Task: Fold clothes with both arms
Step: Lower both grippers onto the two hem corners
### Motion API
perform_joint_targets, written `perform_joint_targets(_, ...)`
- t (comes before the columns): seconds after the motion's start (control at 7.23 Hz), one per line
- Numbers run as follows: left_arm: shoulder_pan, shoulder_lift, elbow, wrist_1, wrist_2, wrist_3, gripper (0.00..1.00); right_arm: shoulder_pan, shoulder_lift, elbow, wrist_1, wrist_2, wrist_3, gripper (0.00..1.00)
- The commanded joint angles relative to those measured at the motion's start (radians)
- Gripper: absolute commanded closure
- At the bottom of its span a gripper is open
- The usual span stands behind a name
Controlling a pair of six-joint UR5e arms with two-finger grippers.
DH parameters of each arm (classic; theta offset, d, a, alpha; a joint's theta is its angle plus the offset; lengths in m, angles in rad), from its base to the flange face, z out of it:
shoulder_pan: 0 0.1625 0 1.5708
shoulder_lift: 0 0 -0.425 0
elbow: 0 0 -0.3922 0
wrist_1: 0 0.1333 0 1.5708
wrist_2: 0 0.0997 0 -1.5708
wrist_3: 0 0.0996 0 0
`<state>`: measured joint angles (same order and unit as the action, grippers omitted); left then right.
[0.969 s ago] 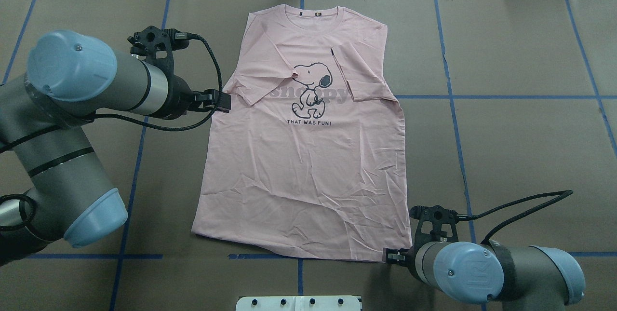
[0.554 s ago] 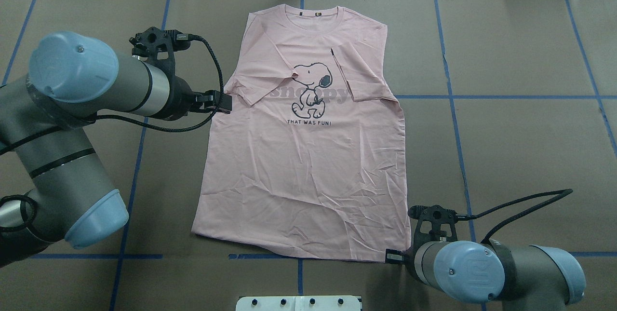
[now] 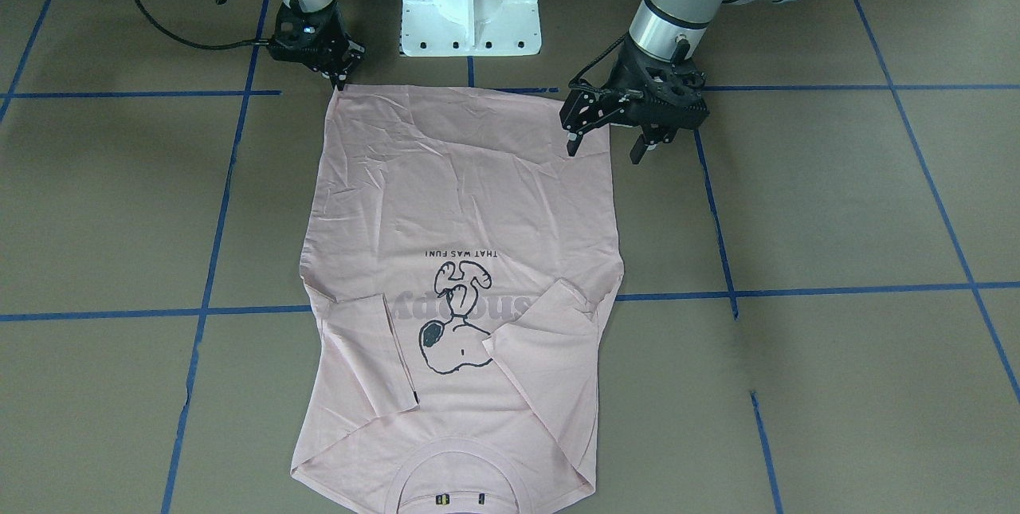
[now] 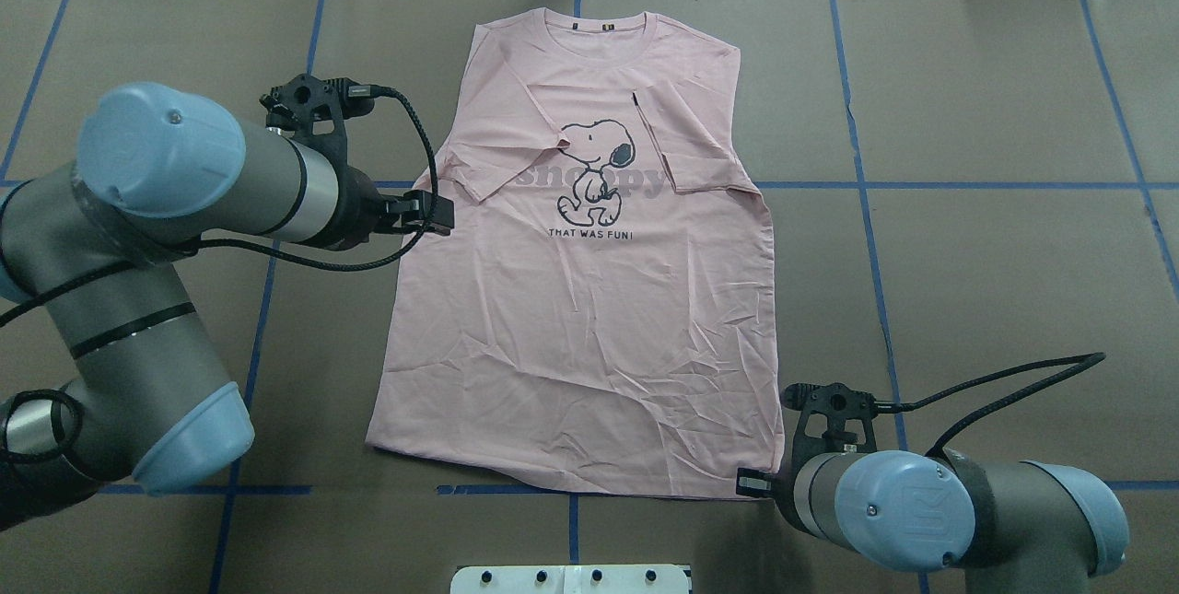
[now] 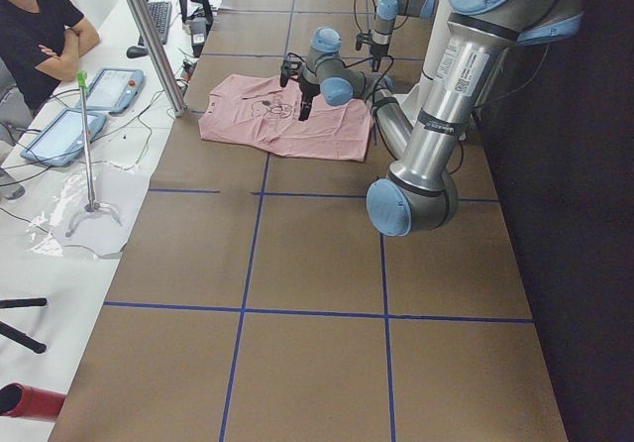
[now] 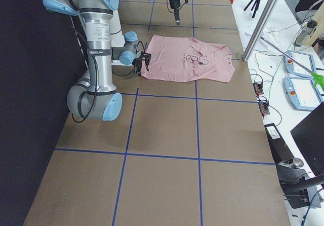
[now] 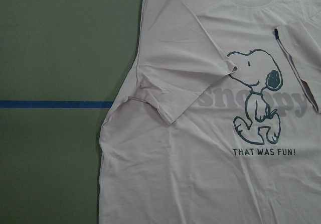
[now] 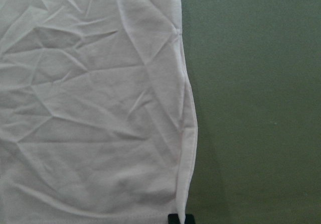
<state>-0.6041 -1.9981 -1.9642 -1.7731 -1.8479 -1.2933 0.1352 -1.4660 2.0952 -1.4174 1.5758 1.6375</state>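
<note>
Pink T-shirt flat; we're at grasp step. Our left tool gapes mid-left; right tool at lower-right hem, grip unclear. Next: pinch, fold.

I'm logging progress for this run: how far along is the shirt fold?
Done: the T-shirt lies flat, print up, both sleeves folded in over the chest. In hand: the right gripper sits at a hem corner, grip unclear; the left gripper hangs open by the opposite side edge. Left: the body is unfolded, hem and collar at opposite ends.
</note>
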Motion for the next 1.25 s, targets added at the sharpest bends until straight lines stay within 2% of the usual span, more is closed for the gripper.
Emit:
perform_joint_targets(0.0,0.189,0.066,-0.034,0.003,0.095,-0.295,0.00,0.027,0.006,0.009,0.005,0.006,-0.010,1.00)
perform_joint_targets(0.14,0.255,0.103,-0.044,0.021,0.172,-0.345,0.00,0.030,0.006,0.031,0.006,0.007,-0.011,1.00)
perform_joint_targets(0.55,0.328,0.127,-0.038,0.121,0.235,-0.448,0.03,0.034,0.009,0.042,0.006,0.006,-0.033,1.00)
perform_joint_targets(1.11,0.357,0.159,-0.012,0.121,0.239,-0.483,0.06,0.034,0.009,0.040,0.006,0.004,-0.033,1.00)
